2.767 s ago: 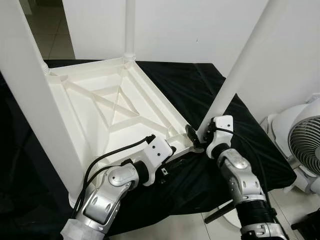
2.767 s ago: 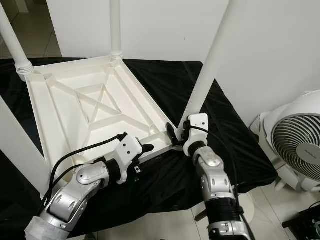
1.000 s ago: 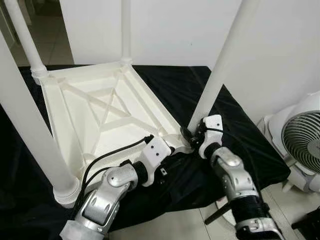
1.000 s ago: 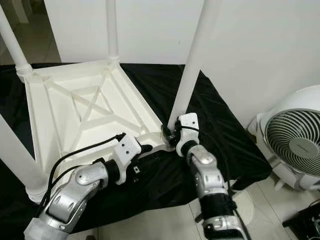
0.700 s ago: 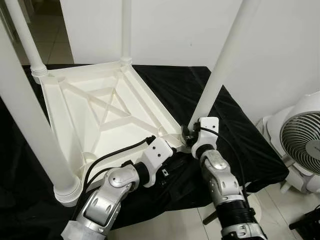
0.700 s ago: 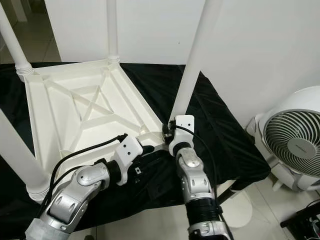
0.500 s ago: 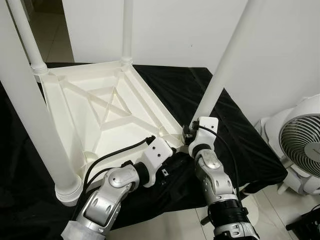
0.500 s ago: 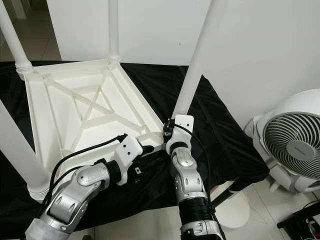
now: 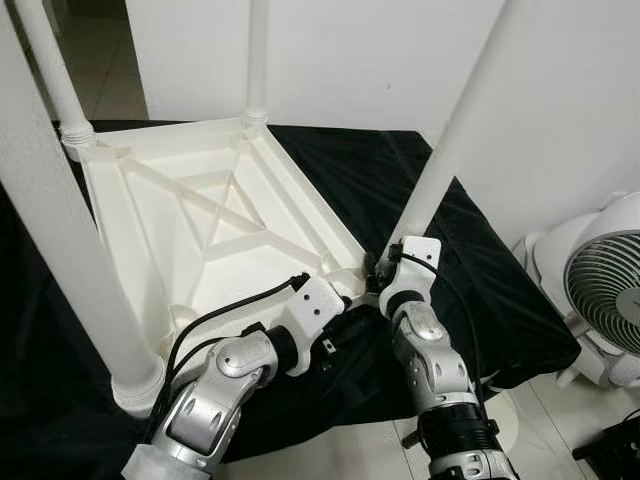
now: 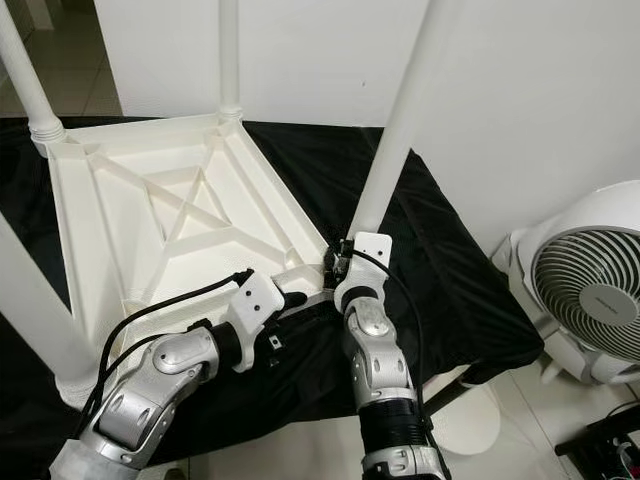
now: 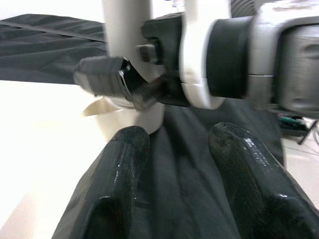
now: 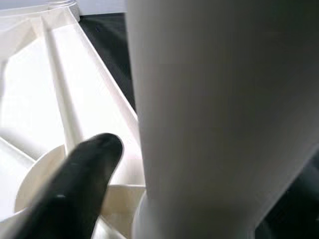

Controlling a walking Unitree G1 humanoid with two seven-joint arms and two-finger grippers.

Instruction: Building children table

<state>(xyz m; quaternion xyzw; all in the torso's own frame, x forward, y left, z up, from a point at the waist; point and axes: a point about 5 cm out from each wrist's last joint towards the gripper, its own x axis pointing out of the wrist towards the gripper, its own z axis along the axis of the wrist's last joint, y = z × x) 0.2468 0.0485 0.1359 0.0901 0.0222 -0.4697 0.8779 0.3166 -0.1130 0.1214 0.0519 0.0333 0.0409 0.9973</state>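
Black cloth (image 9: 480, 270) carried your upturned white table (image 9: 190, 230); right gripper (image 9: 380, 275) was open at its near-corner leg (image 9: 450, 140) (top cropped), left gripper (image 11: 174, 164) fingers apart.

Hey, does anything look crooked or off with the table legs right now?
Yes. The leg at the near right corner of the upturned tabletop leans outward, while the far leg stands straight. The right gripper is at its base, so it looks not fully seated.
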